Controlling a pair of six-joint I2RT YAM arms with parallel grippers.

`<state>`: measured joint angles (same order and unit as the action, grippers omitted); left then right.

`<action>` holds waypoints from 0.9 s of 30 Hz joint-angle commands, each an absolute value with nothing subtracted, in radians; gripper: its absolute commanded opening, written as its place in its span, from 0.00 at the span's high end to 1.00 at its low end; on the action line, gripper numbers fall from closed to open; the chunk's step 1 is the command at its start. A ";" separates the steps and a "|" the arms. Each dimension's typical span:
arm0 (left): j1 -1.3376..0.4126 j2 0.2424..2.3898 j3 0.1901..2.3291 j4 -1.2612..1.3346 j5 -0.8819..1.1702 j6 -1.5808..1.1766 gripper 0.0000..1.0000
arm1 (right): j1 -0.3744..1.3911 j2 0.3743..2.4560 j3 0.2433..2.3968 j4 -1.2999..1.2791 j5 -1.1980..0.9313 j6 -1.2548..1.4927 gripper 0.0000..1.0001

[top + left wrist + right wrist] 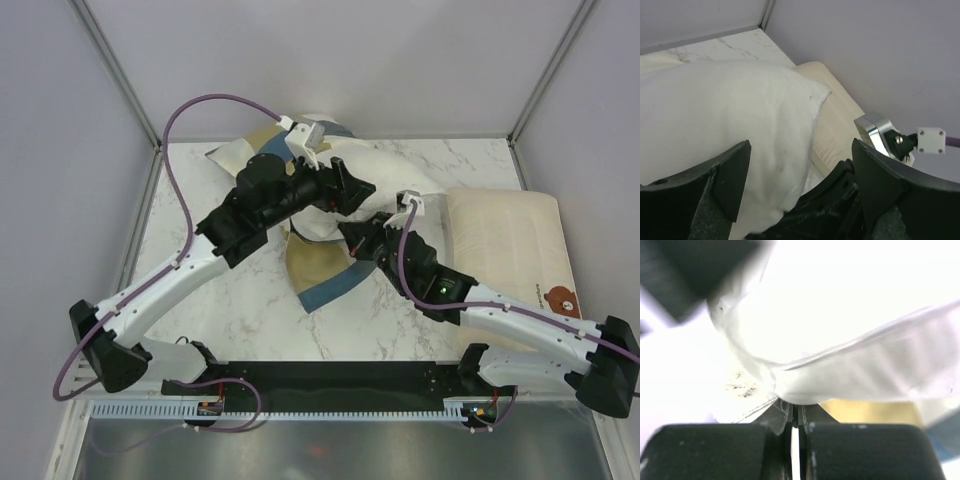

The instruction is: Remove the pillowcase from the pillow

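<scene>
The plump off-white pillow [395, 170] lies at the table's middle back. The pillowcase [322, 272], in tan and steel-blue blocks, hangs off its near left end, and more of it bunches behind [245, 150]. My left gripper [350, 190] is open, its jaws spread wide over the pillow's [725, 115] middle and holding nothing [800, 150]. My right gripper [352, 233] is shut [796, 415] on a stitched white fabric edge of the pillow [840, 340], just above the tan pillowcase cloth [870, 412]. The two grippers are close together.
A flatter cream pillow with a brown bear print [510, 240] lies at the right, touching the off-white pillow; it also shows in the left wrist view [840, 120]. The right arm's wrist and silver camera mount [879, 132] sit under my left jaws. Grey walls enclose the marble table [200, 200].
</scene>
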<state>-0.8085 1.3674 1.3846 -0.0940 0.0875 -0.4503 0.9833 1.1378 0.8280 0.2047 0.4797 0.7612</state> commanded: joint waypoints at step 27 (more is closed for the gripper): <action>-0.758 1.325 1.080 0.027 -0.328 -0.299 0.04 | 0.971 0.519 0.649 -0.248 0.759 0.784 1.00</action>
<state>-0.7620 1.3628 1.1137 -0.0589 -0.2569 -0.3489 0.9676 0.5709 0.6250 -0.2794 0.6849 0.7750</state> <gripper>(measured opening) 0.960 0.022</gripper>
